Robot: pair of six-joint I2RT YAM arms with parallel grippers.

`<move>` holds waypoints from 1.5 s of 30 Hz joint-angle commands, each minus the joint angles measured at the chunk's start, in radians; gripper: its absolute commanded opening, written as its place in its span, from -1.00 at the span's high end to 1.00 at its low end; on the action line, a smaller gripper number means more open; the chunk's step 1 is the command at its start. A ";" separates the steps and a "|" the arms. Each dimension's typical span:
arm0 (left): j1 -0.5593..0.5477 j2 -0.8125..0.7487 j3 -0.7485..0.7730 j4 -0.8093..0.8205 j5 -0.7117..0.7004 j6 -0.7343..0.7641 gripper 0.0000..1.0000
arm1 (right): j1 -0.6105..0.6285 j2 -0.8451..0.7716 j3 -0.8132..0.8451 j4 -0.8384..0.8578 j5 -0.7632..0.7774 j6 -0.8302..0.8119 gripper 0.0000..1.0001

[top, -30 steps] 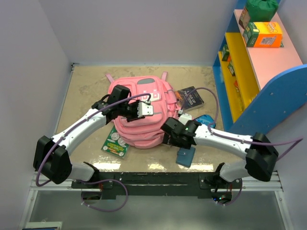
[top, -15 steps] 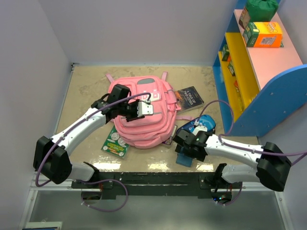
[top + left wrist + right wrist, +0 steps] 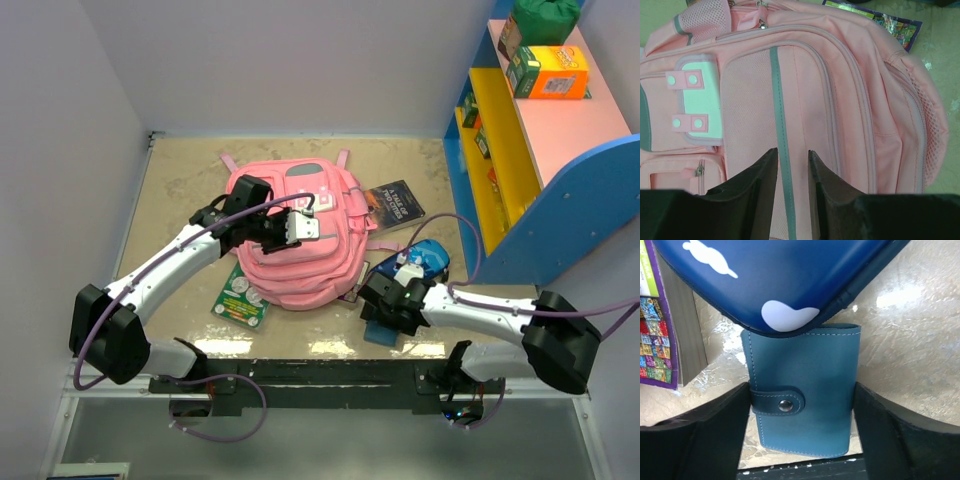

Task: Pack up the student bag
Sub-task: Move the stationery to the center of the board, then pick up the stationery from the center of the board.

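The student bag [image 3: 300, 275] lies flat on its back in the middle of the table [image 3: 185, 190], front pockets facing up. The left gripper [image 3: 791, 155] is down over the bag's front panel, its dark fingers [image 3: 762, 190] only a narrow gap apart. The grey stripe runs flat and straight between them, and nothing I can see is caught there. To the bag's right, the right gripper [image 3: 801, 390] is spread wide over a teal snap wallet [image 3: 810, 365] lying on the table, one finger close against each long side. I cannot tell if they are squeezing it. The wallet's far end is tucked under a dark-blue pencil case [image 3: 790, 275].
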 commanded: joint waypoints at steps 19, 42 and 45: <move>-0.011 0.057 -0.097 0.144 -0.065 0.072 -0.33 | 0.340 0.116 0.213 -0.049 0.121 0.048 0.23; 0.001 0.047 -0.014 0.206 -0.079 -0.171 1.00 | 0.317 0.007 0.335 0.023 0.242 -0.098 0.24; 0.005 0.014 -0.033 0.238 -0.079 -0.237 1.00 | 0.271 -0.002 0.351 0.063 0.244 -0.148 0.24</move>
